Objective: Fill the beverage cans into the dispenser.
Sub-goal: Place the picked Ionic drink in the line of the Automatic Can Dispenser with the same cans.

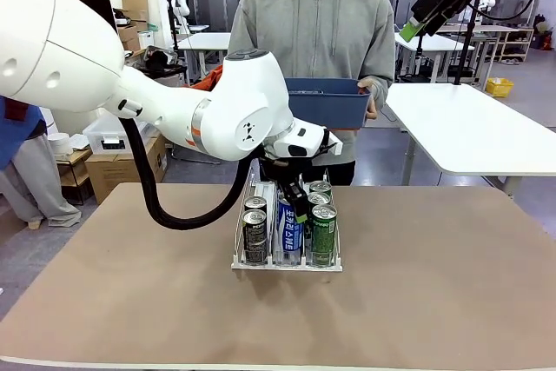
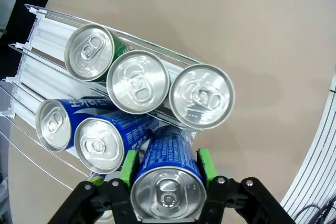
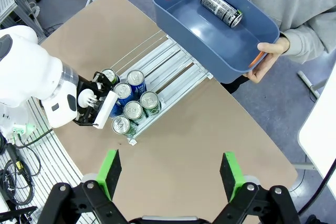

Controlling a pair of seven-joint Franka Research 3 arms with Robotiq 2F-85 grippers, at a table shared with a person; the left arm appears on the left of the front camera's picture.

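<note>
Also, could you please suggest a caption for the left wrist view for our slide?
Left gripper shut on a blue-and-white can at the dispenser's middle lane, beside three green cans.

The cans [image 1: 323, 234] crowd the dispenser's [image 3: 178, 66] near end; its far lanes lie bare, and the tabletop [image 1: 434, 284] is open toward the left and right edges.

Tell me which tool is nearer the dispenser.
Left. The left tool grips a blue can in the dispenser, middle lane; the right tool hangs open, high above the table.
</note>
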